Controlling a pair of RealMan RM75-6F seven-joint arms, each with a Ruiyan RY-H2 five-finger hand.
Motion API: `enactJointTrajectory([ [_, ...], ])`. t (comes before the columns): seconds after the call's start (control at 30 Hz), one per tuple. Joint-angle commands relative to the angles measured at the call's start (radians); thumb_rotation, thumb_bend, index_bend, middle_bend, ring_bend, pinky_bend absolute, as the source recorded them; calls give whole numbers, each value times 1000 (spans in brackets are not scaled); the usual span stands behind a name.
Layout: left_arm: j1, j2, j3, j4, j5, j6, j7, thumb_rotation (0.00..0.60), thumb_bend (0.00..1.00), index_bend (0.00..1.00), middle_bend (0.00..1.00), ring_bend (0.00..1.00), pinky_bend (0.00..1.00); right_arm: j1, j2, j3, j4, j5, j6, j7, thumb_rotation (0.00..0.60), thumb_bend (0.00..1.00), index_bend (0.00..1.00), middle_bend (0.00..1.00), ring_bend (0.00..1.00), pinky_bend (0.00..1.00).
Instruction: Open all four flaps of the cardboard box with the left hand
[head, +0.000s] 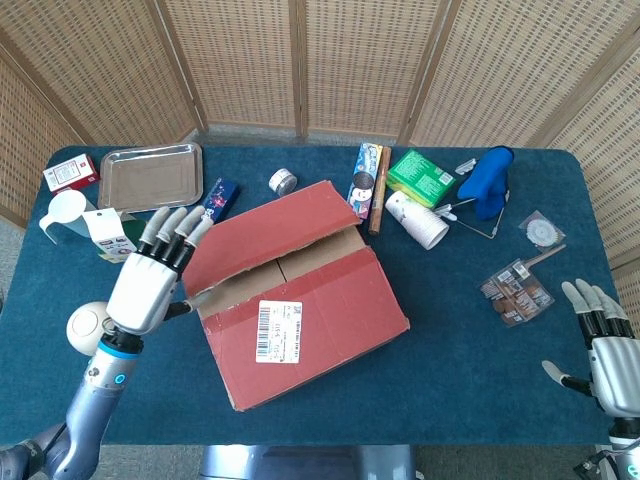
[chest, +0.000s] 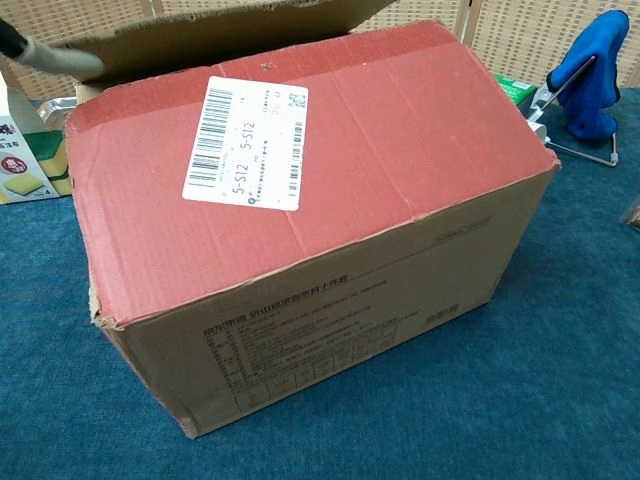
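Cardboard box: one, red-topped, at the middle of the blue worktop, set askew. Far flap raised at a slant, its brown underside showing in the chest view; near flap, bearing one white barcode label, lies flat. Inner flaps visible.

Left robot hand: at the box's left end, fingers spread apart, thumb tip under the raised flap's left edge; it lifts rather than clasps.

Right robot hand: at the worktop's near right corner, well apart from the box, fingers spread, holding nothing.

Around the far edge: one steel tray, one small red carton, one white scoop, one carton, one tape roll, one green box, one paper cup, one blue mitt.

Open worktop lies on the box's near and right sides.
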Motion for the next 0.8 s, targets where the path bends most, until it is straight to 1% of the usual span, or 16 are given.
enactJointTrajectory([
  [0.03, -7, 20, -35, -12, -32, 4, 2, 600, 88, 0, 0, 0, 0, 2, 0, -2, 1, -1, -5, 0, 600, 0, 0, 0, 0, 123],
  [0.23, -52, 49, -98, 16, -91, -27, 18, 600, 88, 0, 0, 0, 0, 4, 0, -2, 0, 4, -12, 1, 600, 0, 0, 0, 0, 123],
  [0.4, -75, 71, -137, 38, -119, -32, 27, 600, 88, 0, 0, 0, 0, 5, 1, 0, 0, 11, -17, 3, 600, 0, 0, 0, 0, 123],
  [0.57, -103, 107, -173, 85, -150, -52, 42, 600, 88, 0, 0, 0, 0, 6, 3, -1, -2, 11, -20, 12, 600, 0, 0, 0, 0, 123],
  [0.67, -134, 125, -191, 136, -175, -92, 17, 600, 88, 0, 0, 0, 0, 8, 11, -5, -8, 11, -30, 41, 600, 0, 0, 0, 0, 124],
  [0.77, -171, 123, -202, 202, -193, -130, -9, 600, 88, 0, 0, 0, 0, 10, 18, -6, -7, 11, -37, 57, 600, 0, 0, 0, 0, 123],
  [0.8, -202, 109, -212, 262, -232, -173, -3, 600, 88, 0, 0, 0, 0, 12, 20, -9, -9, 7, -42, 69, 600, 0, 0, 0, 0, 123],
])
